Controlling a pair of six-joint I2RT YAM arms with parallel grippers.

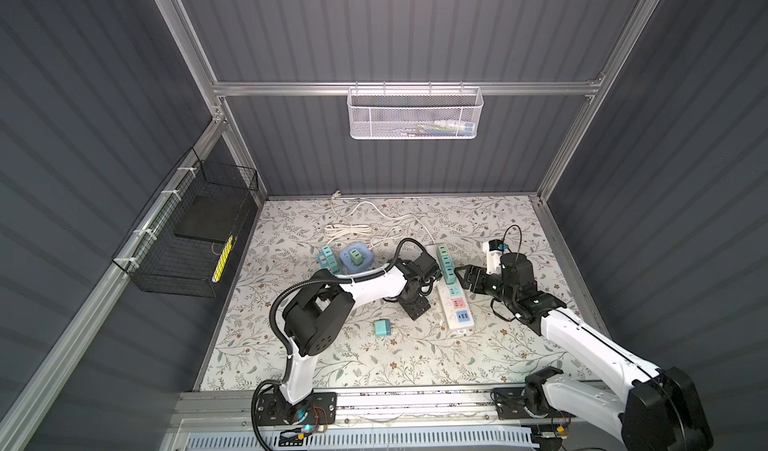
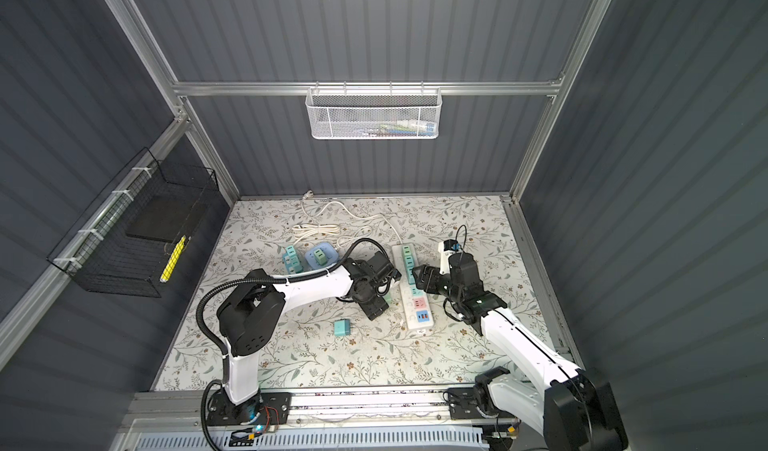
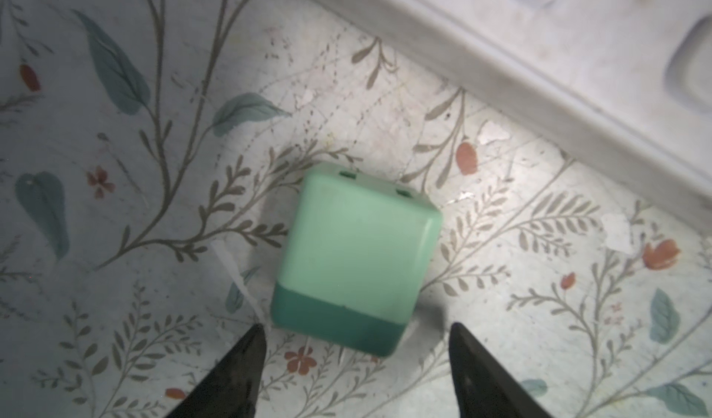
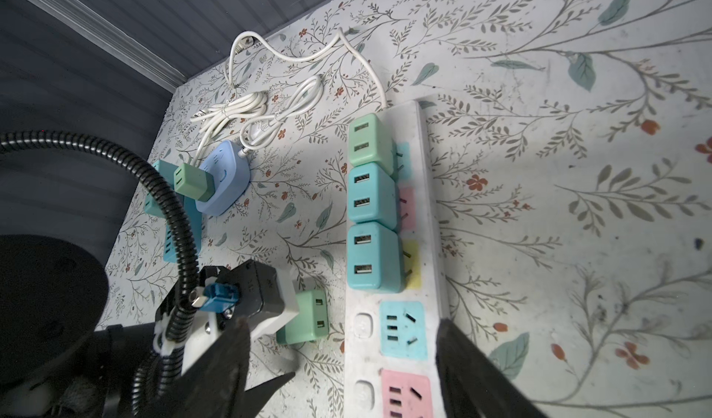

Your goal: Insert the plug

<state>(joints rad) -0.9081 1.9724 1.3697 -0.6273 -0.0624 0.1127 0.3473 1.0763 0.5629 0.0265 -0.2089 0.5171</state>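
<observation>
A light green plug (image 3: 358,250) with a darker green end lies on its side on the floral mat, close beside the white power strip (image 3: 539,61). My left gripper (image 3: 358,339) is open, one fingertip on each side of the plug's dark end and neither visibly touching it. The right wrist view shows the same plug (image 4: 304,316) beside the strip (image 4: 358,319), partly under the left wrist. The strip (image 1: 455,307) carries three inserted plugs (image 4: 371,200), then bare blue (image 4: 402,329) and pink sockets. My right gripper (image 4: 341,337) is open over the strip with nothing in it.
A loose teal plug (image 1: 382,327) lies nearer the front. At the back left are a blue round socket (image 1: 355,257) holding a green plug, a teal block stack (image 1: 328,257) and coiled white cable (image 1: 353,228). A black wire basket (image 1: 195,241) hangs on the left wall.
</observation>
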